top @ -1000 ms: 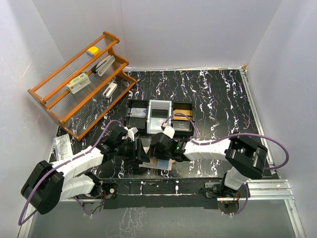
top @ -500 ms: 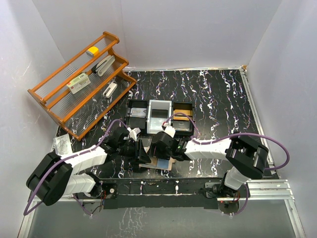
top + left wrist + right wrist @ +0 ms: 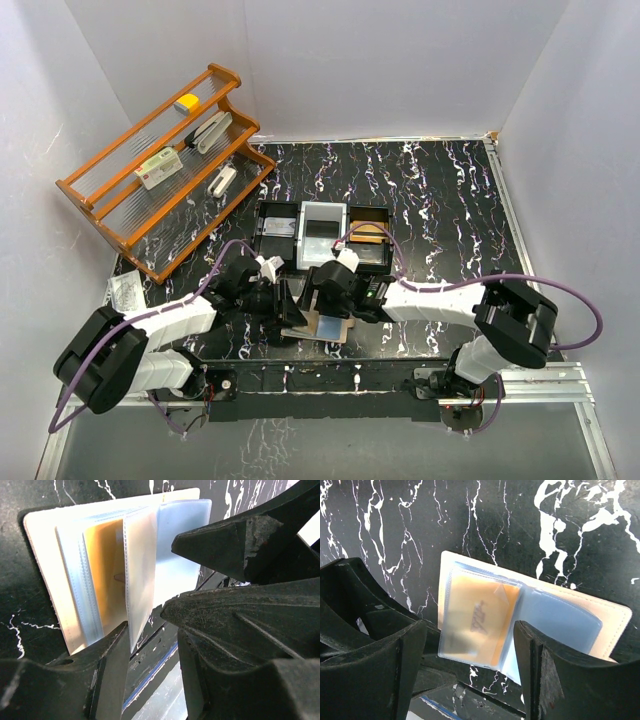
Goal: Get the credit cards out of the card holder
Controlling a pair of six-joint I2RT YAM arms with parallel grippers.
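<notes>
Card holder [image 3: 615, 630] open and flat on the black table [image 3: 450, 200] with white streaks, close to the front edge, right under both claws. Lies longways from side to side, a bit tilted, with one half toward each arm. Made of soft pale leather outside, with floppy clear sleeves [image 3: 140, 570] inside, like pages of a tiny book. Holds an orange card [image 3: 475, 615] in one sleeve and a blue-grey card [image 3: 560, 625] in the next, both thin, flat and stiff, both tucked in, none out yet. Right claw [image 3: 467, 625] spread wide, hanging just over the holder with one black finger on each side of the orange card, gripping nothing. Left claw [image 3: 145, 625] open only a little, at the holder's left end, with the loose edge of one clear sleeve poking in between its fingers. Looks not squeezed, with a dark gap beside it. Hard to pick a nearer arm: left at the page, right above the card. Hard to see which edge of the sleeve is the open one. Probably needs one claw to pin the slippery sleeve and the other to pinch the card's edge and slide it out.
</notes>
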